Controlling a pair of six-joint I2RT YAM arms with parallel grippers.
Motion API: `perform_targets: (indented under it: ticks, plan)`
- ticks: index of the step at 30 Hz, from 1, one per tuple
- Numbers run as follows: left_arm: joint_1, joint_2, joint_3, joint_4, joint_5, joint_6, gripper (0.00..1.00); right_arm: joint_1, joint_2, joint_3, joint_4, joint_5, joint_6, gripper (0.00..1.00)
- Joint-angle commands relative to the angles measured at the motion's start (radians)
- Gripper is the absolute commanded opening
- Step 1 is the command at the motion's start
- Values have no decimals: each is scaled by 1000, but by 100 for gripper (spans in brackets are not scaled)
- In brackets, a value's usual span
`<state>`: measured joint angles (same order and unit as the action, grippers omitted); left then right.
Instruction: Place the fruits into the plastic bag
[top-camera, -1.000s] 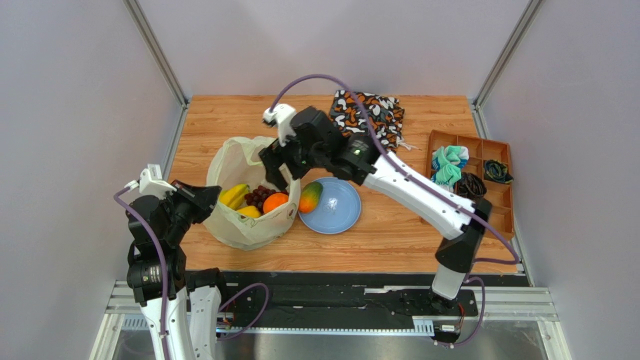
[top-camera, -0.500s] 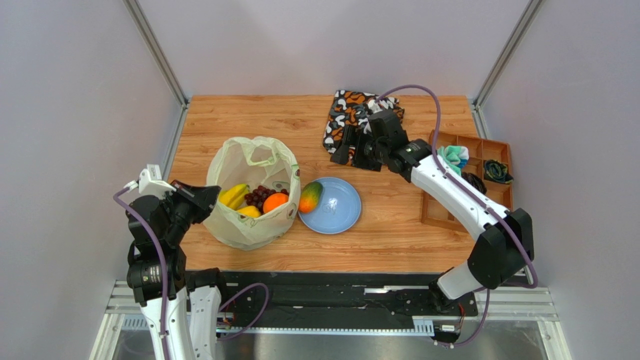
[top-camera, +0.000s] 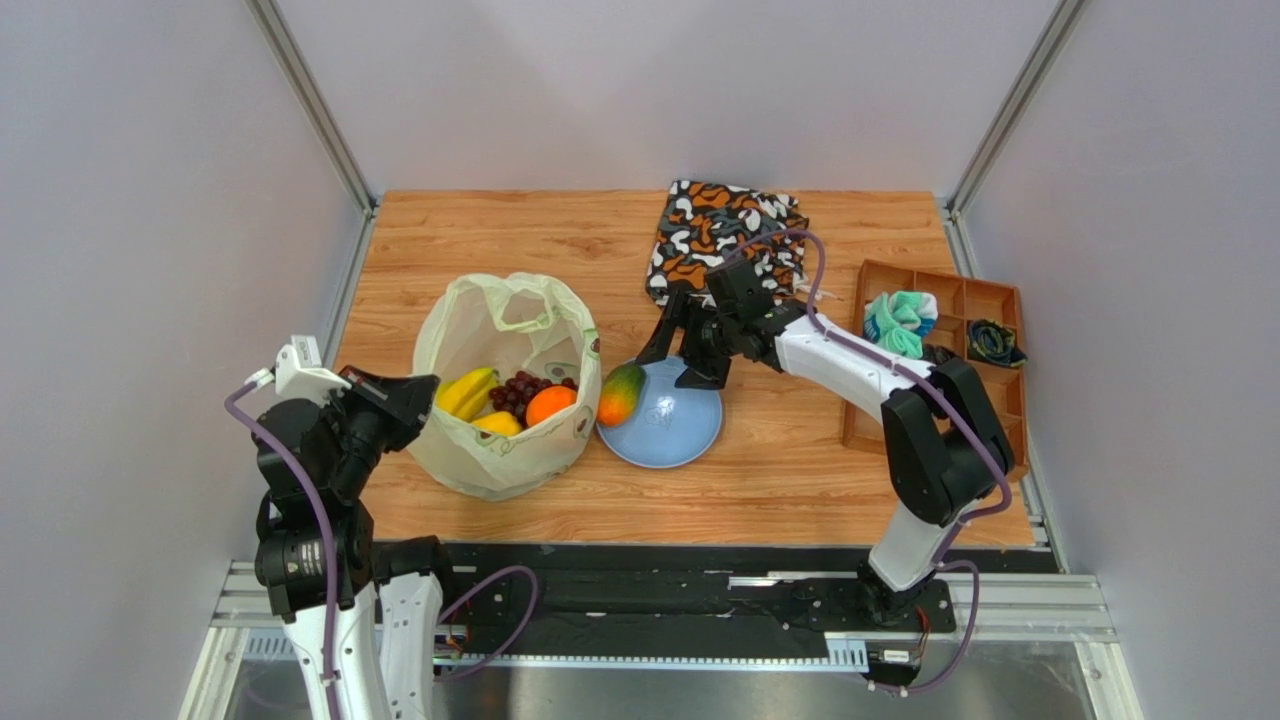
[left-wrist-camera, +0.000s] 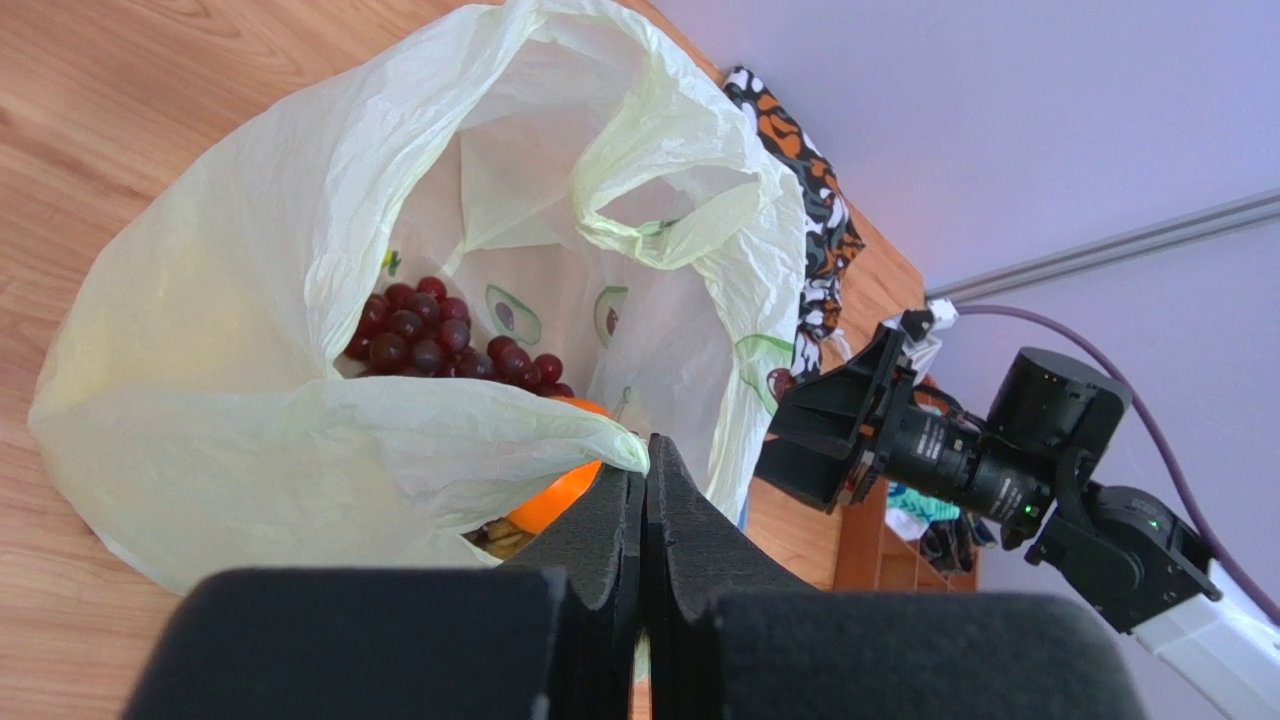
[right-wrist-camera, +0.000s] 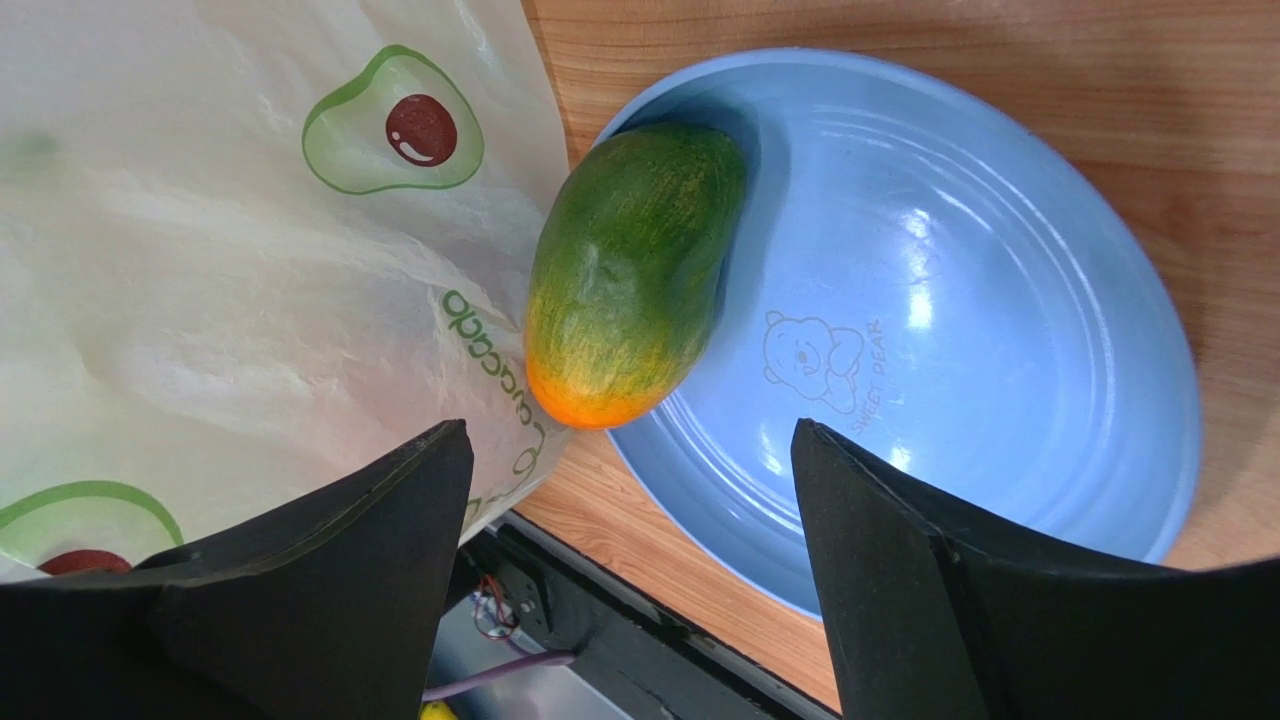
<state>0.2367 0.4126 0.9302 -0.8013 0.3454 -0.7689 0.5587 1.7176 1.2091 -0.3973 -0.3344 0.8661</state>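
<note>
my R pincer (right-wrist-camera: 627, 450) spread wide over mango (right-wrist-camera: 639, 263) | my L pincer (left-wrist-camera: 646, 458) pinching bag (left-wrist-camera: 451, 165) rim | risk: finger snags bag, mango rolls on plate (right-wrist-camera: 992, 300)

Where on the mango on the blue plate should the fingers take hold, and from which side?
Across its thick middle, from above. The mango lies on its side at the plate rim; its long flanks are exposed, though the bag crowds one.
</note>
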Motion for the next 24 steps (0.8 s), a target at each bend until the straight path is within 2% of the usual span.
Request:
perform_targets:
  ticks: [1,24]
  plan:
    - [-2,-5,-17,1,-5,-9,0,6,34,-42,107,-61,88,81]
    - [0,6,-28,25,-14,-13,0,73,215,32,160,-89,137,79]
